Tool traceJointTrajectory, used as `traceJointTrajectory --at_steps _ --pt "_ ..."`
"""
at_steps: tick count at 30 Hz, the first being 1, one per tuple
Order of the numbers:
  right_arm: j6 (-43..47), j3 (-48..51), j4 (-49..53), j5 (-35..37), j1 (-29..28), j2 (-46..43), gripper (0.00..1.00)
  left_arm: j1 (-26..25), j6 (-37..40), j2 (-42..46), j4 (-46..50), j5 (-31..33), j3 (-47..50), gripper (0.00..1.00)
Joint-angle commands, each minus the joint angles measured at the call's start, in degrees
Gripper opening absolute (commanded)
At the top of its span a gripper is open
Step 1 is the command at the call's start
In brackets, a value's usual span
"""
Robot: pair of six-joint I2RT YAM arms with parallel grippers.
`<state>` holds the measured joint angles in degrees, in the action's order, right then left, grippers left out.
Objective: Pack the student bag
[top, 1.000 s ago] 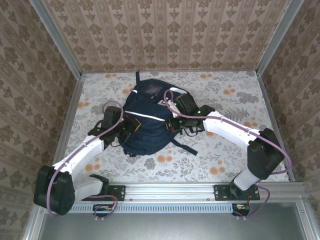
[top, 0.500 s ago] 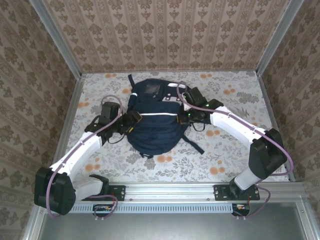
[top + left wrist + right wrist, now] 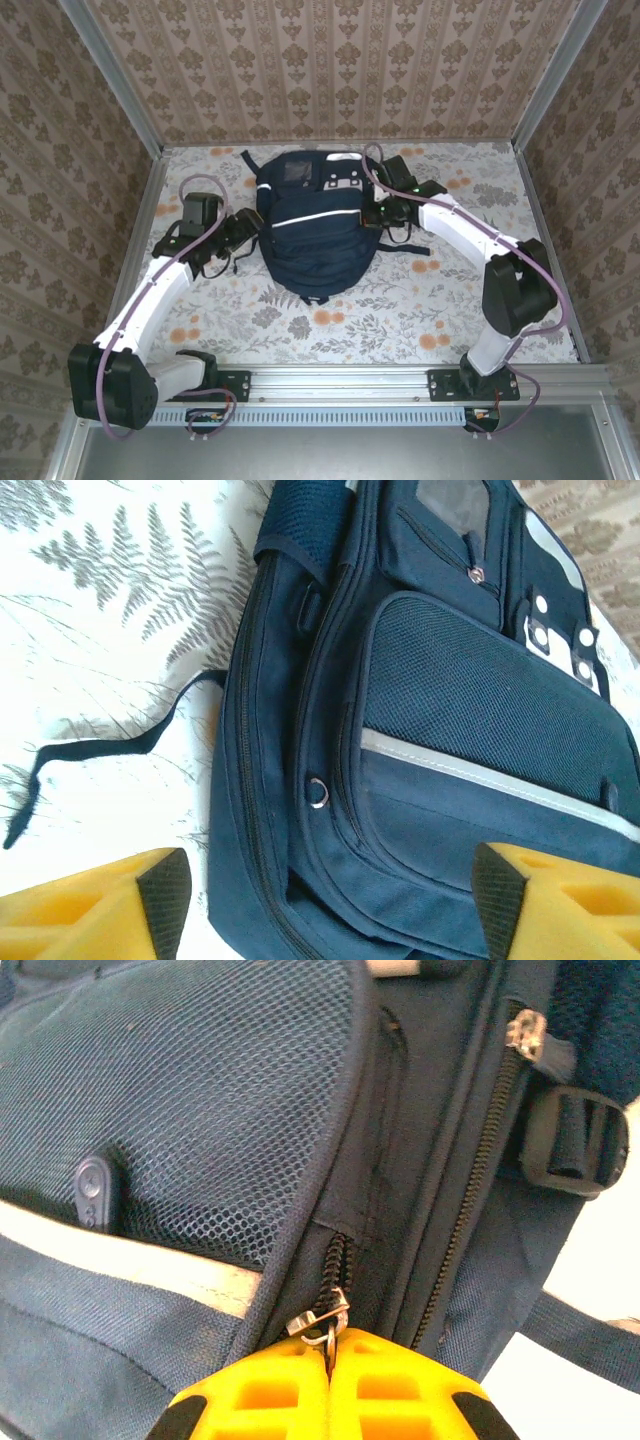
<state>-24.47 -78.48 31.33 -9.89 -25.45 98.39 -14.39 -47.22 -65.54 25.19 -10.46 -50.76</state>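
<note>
The student bag (image 3: 315,230), dark navy with a white stripe, lies flat in the middle of the table towards the back. My left gripper (image 3: 250,230) stands open at its left side, apart from the fabric. In the left wrist view the bag (image 3: 450,700) lies between and beyond my left gripper's (image 3: 330,905) spread yellow fingers, and a small metal ring (image 3: 318,791) shows on a seam. My right gripper (image 3: 368,215) is at the bag's right side. In the right wrist view this gripper (image 3: 328,1355) is shut on a metal zipper pull (image 3: 322,1317) of the bag (image 3: 200,1090).
A flowered cloth (image 3: 450,300) covers the table, with wallpapered walls on three sides and a metal rail (image 3: 340,380) along the near edge. One navy strap (image 3: 100,750) trails on the cloth left of the bag, another (image 3: 410,248) on its right. A black buckle (image 3: 575,1145) hangs beside the zipper.
The bag has slid towards the back wall and turned straighter. My left gripper has opened, let go of the bag and drawn back to the left. My right gripper moved back with the bag, still shut.
</note>
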Motion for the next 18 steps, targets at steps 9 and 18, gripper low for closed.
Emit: traceJointTrajectory --at_steps 9,18 --pt "0.65 -4.76 -1.73 2.79 -2.33 -3.45 0.62 1.32 14.37 0.55 -2.73 19.06 -3.70 0.91" --pt "7.46 7.13 -3.10 23.05 4.15 -25.93 1.00 6.40 20.64 2.12 -4.93 25.75 -3.48 0.96"
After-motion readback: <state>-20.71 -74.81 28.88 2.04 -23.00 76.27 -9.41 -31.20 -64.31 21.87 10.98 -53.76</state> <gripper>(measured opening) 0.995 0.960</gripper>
